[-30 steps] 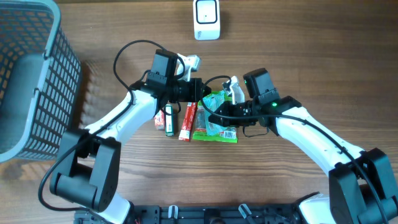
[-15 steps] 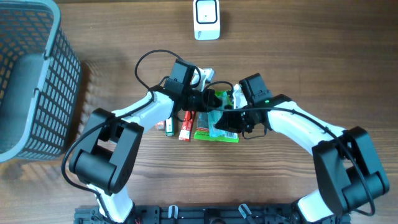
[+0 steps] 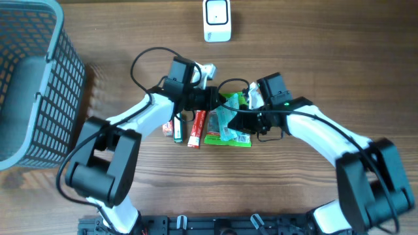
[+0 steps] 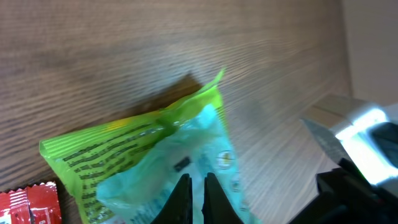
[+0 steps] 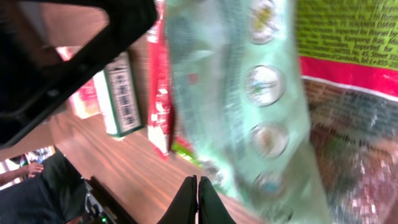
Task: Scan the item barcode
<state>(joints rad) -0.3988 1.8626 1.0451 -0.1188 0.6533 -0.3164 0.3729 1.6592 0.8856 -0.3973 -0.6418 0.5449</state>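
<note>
Fingertips of your left claw [image 4: 194, 179] are pressed together on the far end of the pale teal packet [image 4: 186, 149], pinching its film. The jaws of your right claw [image 5: 196, 180] are also fully closed, tips right at the packet's lower edge. You cannot tell whether they nip the film or only sit beside it. From above, the packet lies between your two claws near the middle of the table [image 3: 326, 39]. It partly overlaps a bright green packet [image 3: 225, 139], with a red snack bar [image 3: 197, 127] just beside it toward the left edge. The barcode scanner [image 3: 217, 19] stands well apart at the far edge. The teal packet is thin, crinkled and half see-through. The right wrist view shows a row of round emblems down its face; the left wrist view shows one round emblem and a small dark mark. Compared with half a second ago, your left wrist has drawn back a little toward the left edge and your right wrist has shifted slightly right, so more of the packet shows between them. The green packet and the red bar have stayed put.
</note>
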